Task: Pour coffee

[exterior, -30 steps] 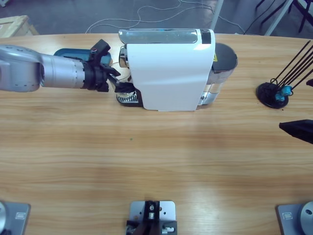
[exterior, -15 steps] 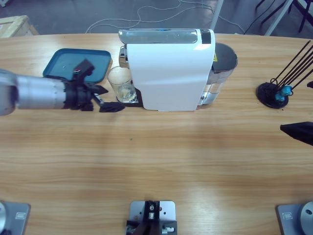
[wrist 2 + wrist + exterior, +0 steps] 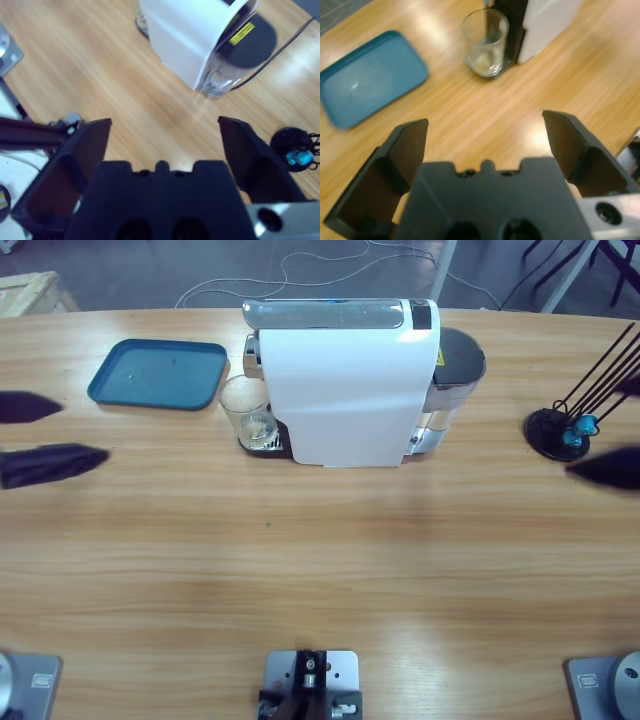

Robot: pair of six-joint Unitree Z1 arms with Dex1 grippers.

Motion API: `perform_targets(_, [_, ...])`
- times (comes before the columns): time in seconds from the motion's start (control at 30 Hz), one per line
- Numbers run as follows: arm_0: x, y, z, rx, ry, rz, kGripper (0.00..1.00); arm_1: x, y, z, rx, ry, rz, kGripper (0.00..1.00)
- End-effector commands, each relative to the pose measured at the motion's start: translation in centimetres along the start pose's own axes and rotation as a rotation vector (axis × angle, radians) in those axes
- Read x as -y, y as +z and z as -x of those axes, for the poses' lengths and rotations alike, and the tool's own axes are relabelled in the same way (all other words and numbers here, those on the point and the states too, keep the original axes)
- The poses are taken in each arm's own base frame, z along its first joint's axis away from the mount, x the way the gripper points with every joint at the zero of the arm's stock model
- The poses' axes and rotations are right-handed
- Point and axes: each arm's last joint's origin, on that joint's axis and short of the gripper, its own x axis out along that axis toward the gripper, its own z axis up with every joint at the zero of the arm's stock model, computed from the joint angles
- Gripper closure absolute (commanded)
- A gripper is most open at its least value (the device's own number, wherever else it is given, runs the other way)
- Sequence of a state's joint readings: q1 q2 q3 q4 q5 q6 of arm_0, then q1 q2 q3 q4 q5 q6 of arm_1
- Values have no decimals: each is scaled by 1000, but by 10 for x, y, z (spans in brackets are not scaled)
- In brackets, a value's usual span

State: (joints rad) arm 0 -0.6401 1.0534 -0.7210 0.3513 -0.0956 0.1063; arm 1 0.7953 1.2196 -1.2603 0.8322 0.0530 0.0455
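While no coffee sits in the bottom of the clear drinking glass (image 3: 246,413), that glass stands on the dark drip grate (image 3: 262,443) at the left end of the big white capsule coffee machine (image 3: 347,390), touching nothing else. Up top, the machine carries a silver lid band (image 3: 325,312), and at its right end there's the round dark-lidded clear water tank (image 3: 455,365). Just left of the glass lies the flat teal rectangular tray (image 3: 158,374), bare, near the far edge of the long wooden table (image 3: 320,560). Over on the right, a black round stand with thin black rods (image 3: 558,432) holds small blue capsules (image 3: 580,424) at its base.

Now the left gripper (image 3: 485,145): jaws spread wide, nothing between them, hanging over bare wood well short of the glass, looking along at glass and tray. In the high view its two dark jaw tips show at the left edge. The right gripper (image 3: 165,145) is likewise splayed wide and empty, above the table with the machine's tank end and the capsule stand ahead of it; in the high view two dark tips show at the right edge.
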Motion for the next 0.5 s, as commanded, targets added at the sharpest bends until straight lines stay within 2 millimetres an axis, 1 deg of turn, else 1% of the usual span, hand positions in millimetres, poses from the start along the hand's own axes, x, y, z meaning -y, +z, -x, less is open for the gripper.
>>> perform_targets(0.03, [-2, -19, 20, -65, 132, 65, 9, 50, 76, -71, -166, -32, -43, 1000])
perform_targets(0.1, [-5, -12, 27, -116, 177, 72, 11, 64, 96, -84, -194, -68, -49, 1000])
perform_targets(0.13, [-5, -8, 36, -129, 187, 70, 19, 70, 103, -90, -210, -83, -53, 1000])
perform_targets(0.2, [-4, -12, 45, -122, 199, 71, 23, 79, 117, -105, -234, -88, -62, 1000])
perform_targets(0.33, [-6, -14, 44, -136, 208, 82, 30, 90, 135, -137, -273, -131, -62, 1000])
perform_targets(0.4, [-8, -13, 42, -141, 220, 95, 59, 93, 145, -152, -293, -136, -57, 1000])
perform_targets(0.5, [-8, -12, 42, -141, 224, 100, 55, 84, 156, -174, -316, -111, -35, 1000])
